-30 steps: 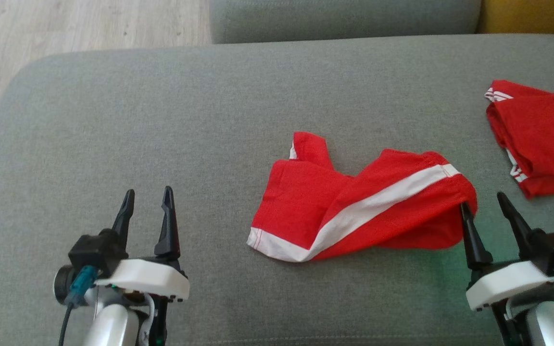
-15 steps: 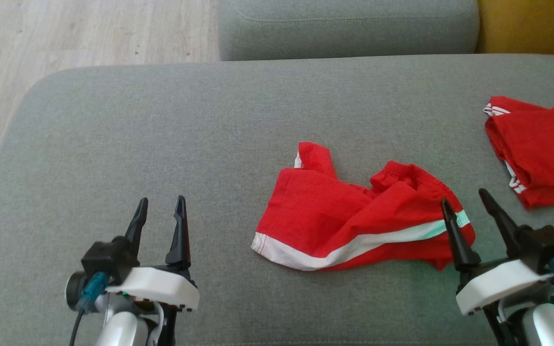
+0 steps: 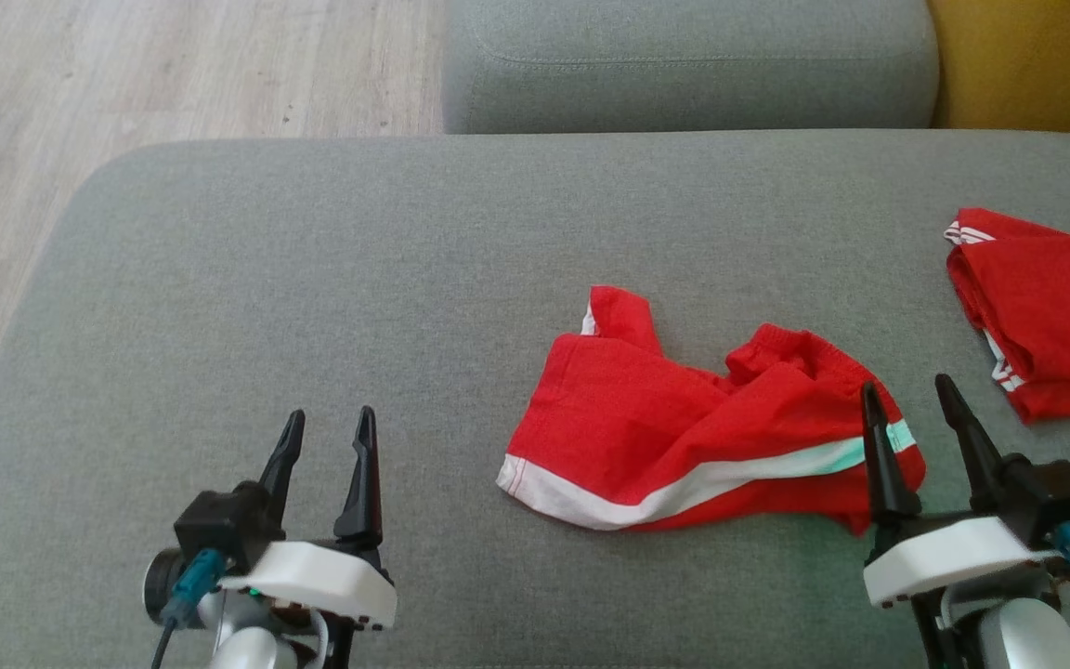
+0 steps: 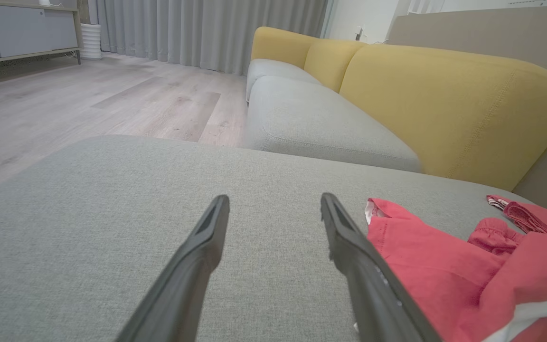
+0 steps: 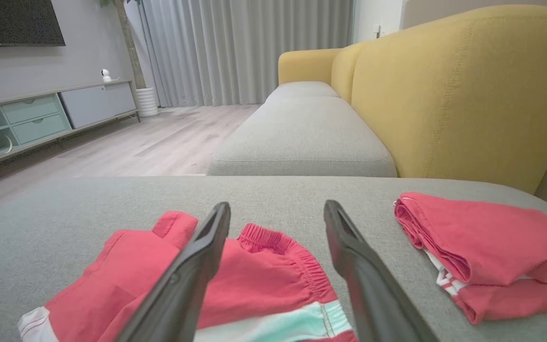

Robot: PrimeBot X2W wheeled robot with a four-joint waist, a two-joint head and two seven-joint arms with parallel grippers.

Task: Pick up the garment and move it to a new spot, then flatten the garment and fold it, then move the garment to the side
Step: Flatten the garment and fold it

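A crumpled pair of red shorts with a white stripe, the garment (image 3: 693, 432), lies on the grey cushion (image 3: 331, 279) right of centre. It shows at the right in the left wrist view (image 4: 444, 266) and low in the right wrist view (image 5: 264, 280). My right gripper (image 3: 906, 400) stands open at the garment's right end, one finger over the cloth, holding nothing. My left gripper (image 3: 329, 426) is open over bare cushion, well left of the garment.
A second red garment (image 3: 1046, 311), folded, lies at the cushion's right edge. Another grey seat cushion (image 3: 684, 65) lies beyond, with a yellow backrest (image 3: 1037, 65) at the right. Wooden floor (image 3: 126, 84) lies past the cushion's left and far-left edges.
The garment's right end has dropped from a raised, stretched shape into a crumpled heap. The right gripper drew back slightly. The camera tilted, shifting the whole picture down.
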